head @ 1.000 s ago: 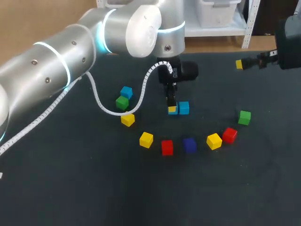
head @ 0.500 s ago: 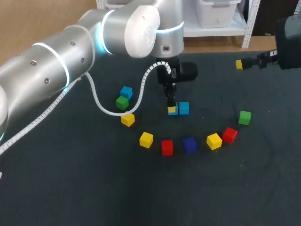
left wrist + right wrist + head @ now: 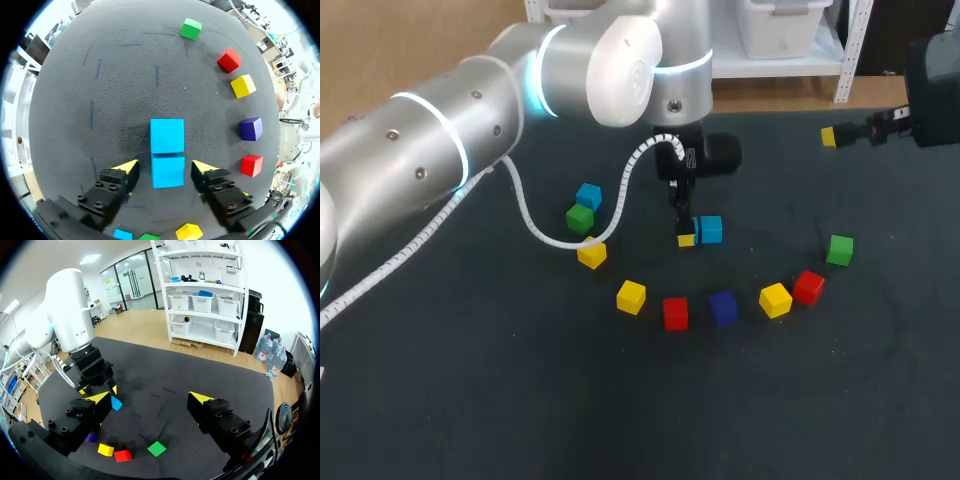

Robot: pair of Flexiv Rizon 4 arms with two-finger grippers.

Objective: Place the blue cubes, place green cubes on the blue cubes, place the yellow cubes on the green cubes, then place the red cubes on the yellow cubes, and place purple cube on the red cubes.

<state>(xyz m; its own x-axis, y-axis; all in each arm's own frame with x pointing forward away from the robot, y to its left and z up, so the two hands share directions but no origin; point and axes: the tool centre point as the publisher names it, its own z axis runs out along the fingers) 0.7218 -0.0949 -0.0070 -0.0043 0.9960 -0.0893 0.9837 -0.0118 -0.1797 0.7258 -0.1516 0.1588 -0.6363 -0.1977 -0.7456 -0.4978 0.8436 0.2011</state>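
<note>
Two blue cubes lie side by side on the dark table. The farther blue cube stands just short of the nearer blue cube, which lies between the fingers of my left gripper. Those fingers stand open, with a gap on each side of the cube. A third blue cube and a green cube sit to the left. Yellow cubes, red cubes, a purple cube and a second green cube curve along the front. My right gripper hangs open and empty at the far right.
My left arm's white cable loops down over the table beside the blue and green pair. The table's far edge runs just behind my right gripper.
My left gripper's fingers have spread apart and let go of the blue cube, which now stands close beside the other blue cube. My right arm has stayed still.
</note>
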